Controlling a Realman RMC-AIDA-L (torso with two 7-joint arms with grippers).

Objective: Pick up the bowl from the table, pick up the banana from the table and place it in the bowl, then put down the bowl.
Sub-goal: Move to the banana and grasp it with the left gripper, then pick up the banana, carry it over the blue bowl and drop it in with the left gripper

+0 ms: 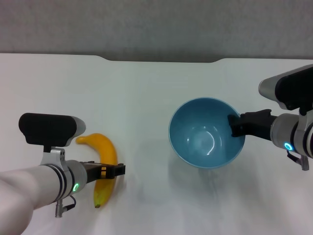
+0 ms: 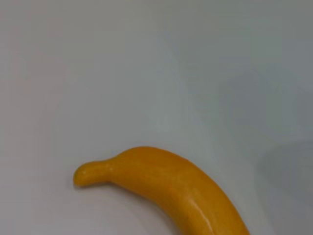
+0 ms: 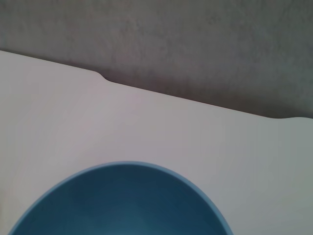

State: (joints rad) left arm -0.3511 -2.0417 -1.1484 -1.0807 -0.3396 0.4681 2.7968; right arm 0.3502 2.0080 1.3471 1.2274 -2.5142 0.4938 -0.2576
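Note:
The light-blue bowl [image 1: 205, 132] is right of centre and tilted, and its shadow on the white table [image 1: 137, 98] suggests it is held a little above the surface. My right gripper [image 1: 234, 125] is shut on its right rim. The bowl's rim and inside fill the near part of the right wrist view [image 3: 122, 200]. The yellow-orange banana [image 1: 108, 152] lies on the table at the left, dark tip toward me. My left gripper [image 1: 115, 170] is over the banana's middle. The left wrist view shows the banana [image 2: 171, 186] lying on the table.
The table's far edge has a shallow notch [image 1: 161, 60], which also shows in the right wrist view [image 3: 195, 100], with a grey wall behind it. Bare white tabletop lies between the banana and the bowl.

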